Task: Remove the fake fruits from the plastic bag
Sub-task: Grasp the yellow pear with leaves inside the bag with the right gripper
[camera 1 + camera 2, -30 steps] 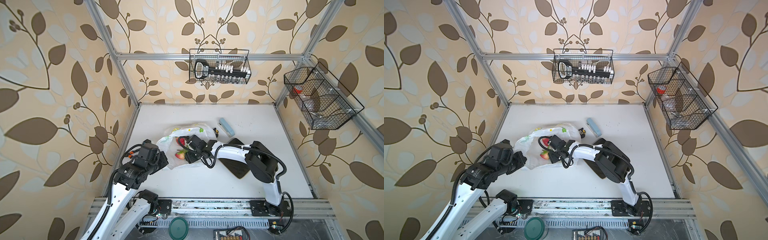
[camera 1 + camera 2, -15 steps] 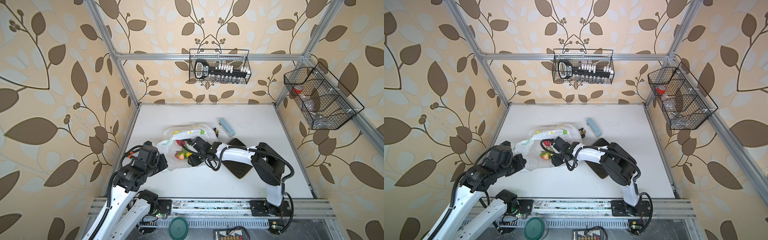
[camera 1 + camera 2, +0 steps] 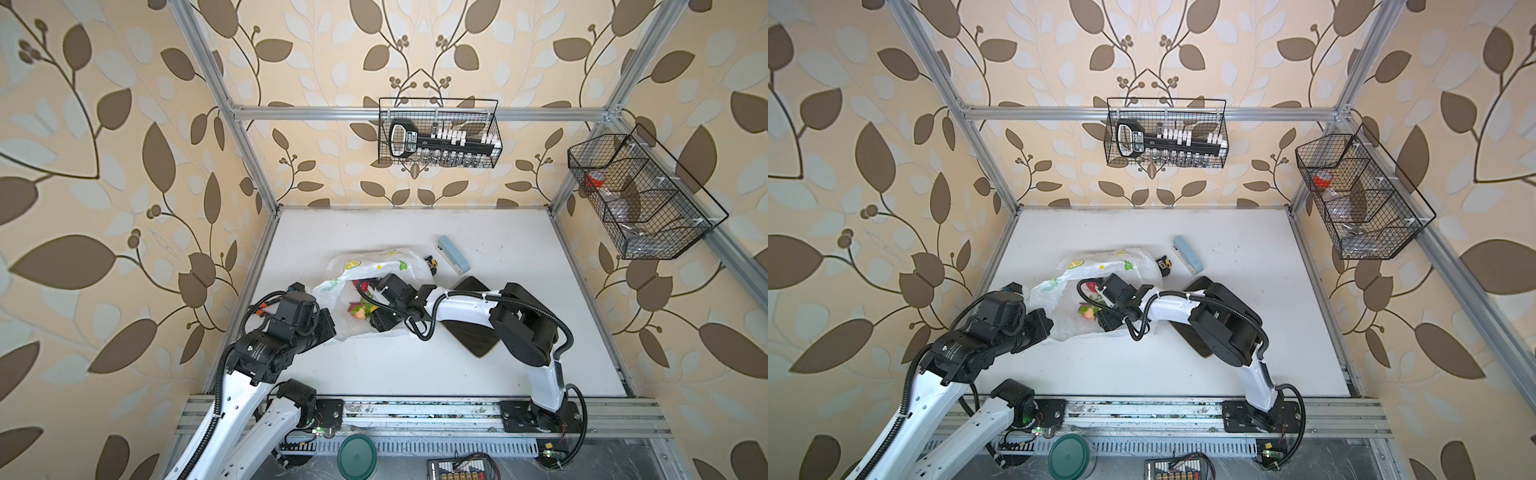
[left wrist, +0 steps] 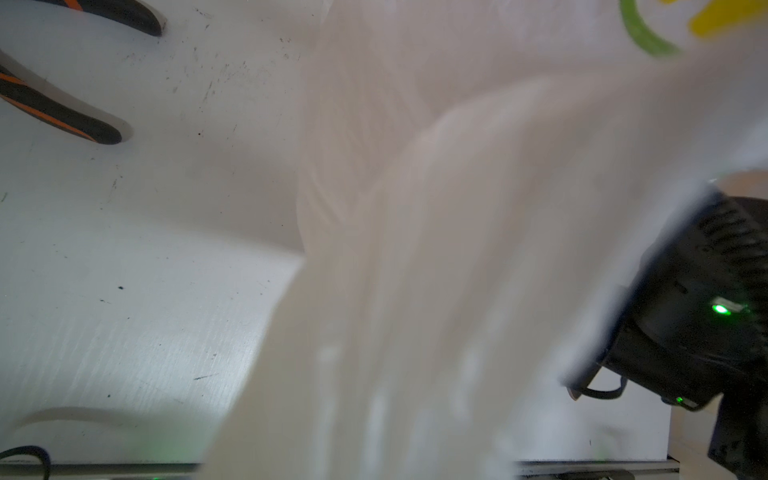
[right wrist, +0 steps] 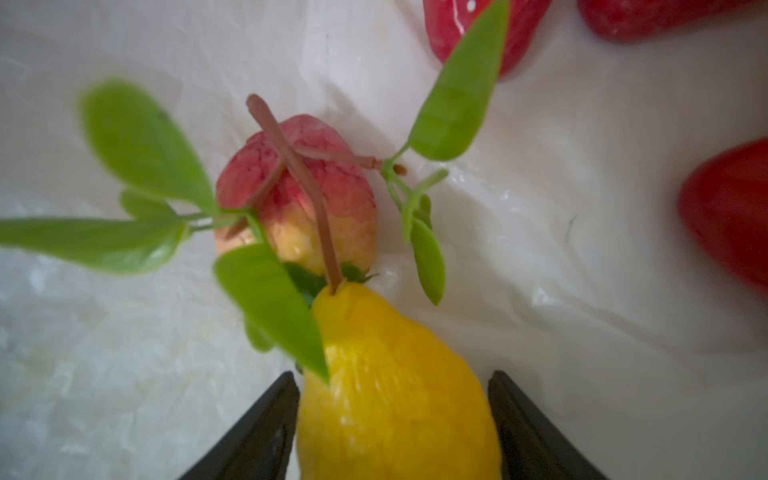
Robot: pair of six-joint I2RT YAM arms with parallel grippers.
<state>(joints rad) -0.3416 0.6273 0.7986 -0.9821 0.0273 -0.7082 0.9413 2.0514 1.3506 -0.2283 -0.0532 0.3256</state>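
Pear in right claw, arm stretched into plastic bag.

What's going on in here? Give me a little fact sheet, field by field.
Surface: white table
Left claw: shut, pinching the bag at its edge
Right claw: inside the bag, seems to grip the pear
Also in bag: strawberries, a pink fruit
Beside bag: dark board, blue case
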